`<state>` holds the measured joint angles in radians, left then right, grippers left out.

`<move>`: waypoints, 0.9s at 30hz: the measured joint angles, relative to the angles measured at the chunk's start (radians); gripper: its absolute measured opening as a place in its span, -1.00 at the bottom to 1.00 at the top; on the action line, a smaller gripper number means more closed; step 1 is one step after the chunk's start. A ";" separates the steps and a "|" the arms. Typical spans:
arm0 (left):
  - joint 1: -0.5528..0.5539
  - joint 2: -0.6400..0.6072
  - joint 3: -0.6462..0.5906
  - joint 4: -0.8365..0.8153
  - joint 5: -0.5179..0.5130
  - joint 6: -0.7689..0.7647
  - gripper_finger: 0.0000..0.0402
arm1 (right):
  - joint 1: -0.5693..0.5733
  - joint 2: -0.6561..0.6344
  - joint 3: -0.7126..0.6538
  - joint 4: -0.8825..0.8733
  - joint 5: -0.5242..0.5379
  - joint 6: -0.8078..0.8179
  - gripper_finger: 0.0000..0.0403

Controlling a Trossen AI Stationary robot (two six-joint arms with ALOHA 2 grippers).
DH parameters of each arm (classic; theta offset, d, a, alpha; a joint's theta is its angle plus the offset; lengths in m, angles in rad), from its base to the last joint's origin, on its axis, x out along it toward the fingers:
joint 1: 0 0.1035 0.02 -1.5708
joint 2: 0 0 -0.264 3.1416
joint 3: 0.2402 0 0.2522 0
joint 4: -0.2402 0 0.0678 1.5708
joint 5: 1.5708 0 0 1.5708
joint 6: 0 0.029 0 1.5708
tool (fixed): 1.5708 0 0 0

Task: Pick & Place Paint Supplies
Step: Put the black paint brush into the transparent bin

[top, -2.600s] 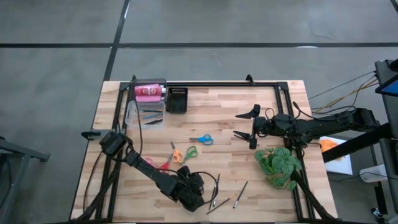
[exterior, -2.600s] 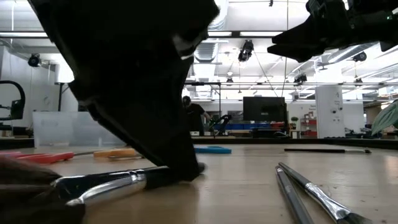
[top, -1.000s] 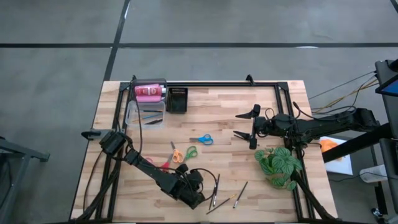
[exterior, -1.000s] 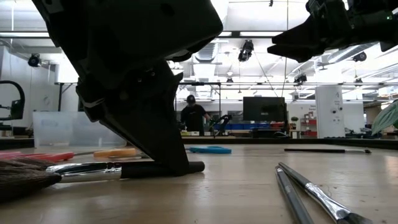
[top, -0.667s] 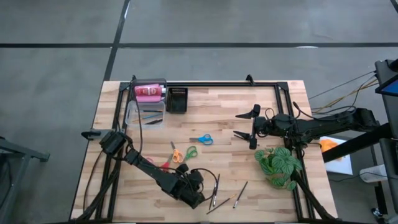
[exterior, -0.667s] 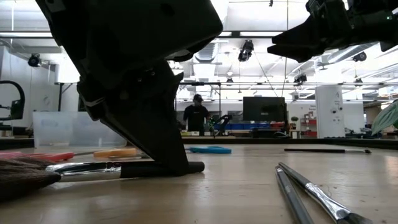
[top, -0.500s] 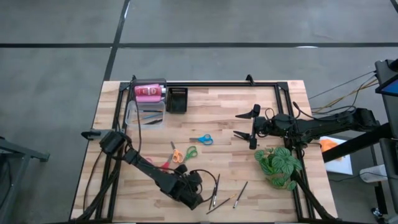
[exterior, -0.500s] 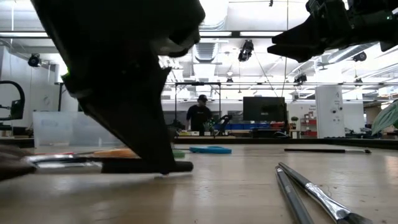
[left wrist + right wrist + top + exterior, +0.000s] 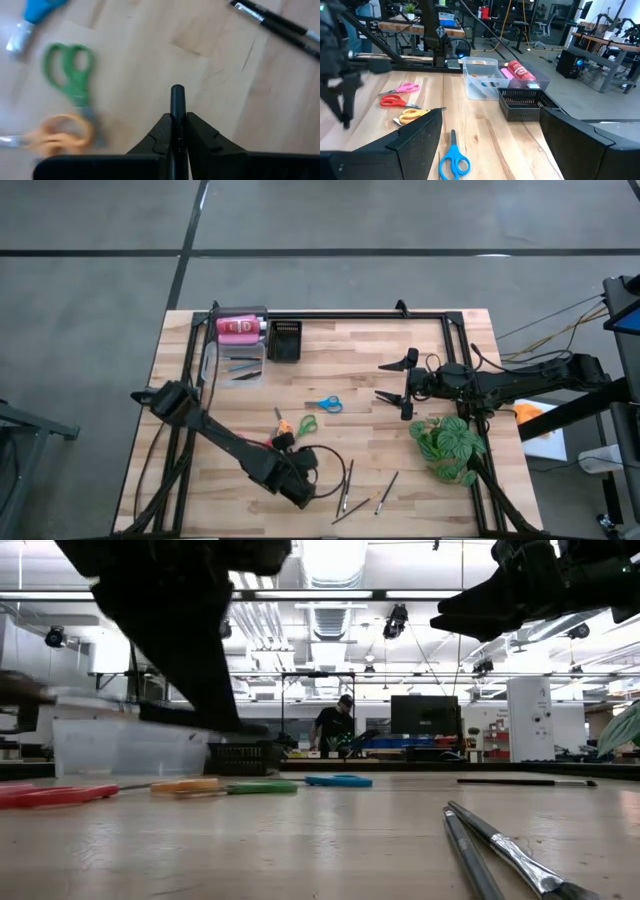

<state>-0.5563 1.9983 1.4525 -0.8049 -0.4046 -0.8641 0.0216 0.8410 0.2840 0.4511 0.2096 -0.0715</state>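
Gripping a black brush (image 9: 177, 107), the left gripper (image 9: 176, 131) hovers at 6 o'clock; right gripper (image 9: 398, 383), at 3 o'clock, gapes wide.

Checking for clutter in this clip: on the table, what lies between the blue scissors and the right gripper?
Nothing: the high view shows bare wood between the blue scissors and the open right gripper.

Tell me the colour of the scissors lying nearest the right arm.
Blue-handled scissors, clearest in the right wrist view.

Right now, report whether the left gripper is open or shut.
Shut: the left gripper clamps a black brush handle, fingers pressed against both its sides.
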 joint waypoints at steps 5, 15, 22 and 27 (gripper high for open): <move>0.014 -0.068 0.000 -0.151 -0.013 0.027 -0.84 | 0.000 0.000 0.000 -0.002 0.000 0.000 0.64; 0.070 -0.204 0.000 -0.371 -0.063 0.113 -0.83 | 0.000 0.000 0.000 -0.007 0.000 0.000 0.64; 0.165 -0.299 0.000 -0.506 -0.091 0.203 -0.83 | 0.000 0.000 0.000 -0.007 0.000 0.000 0.64; 0.272 -0.357 -0.001 -0.540 -0.091 0.303 -0.83 | 0.000 0.000 0.000 -0.008 0.000 0.000 0.64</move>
<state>-0.2845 1.6409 1.4516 -1.3450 -0.4953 -0.5612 0.0216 0.8410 0.2840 0.4431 0.2092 -0.0712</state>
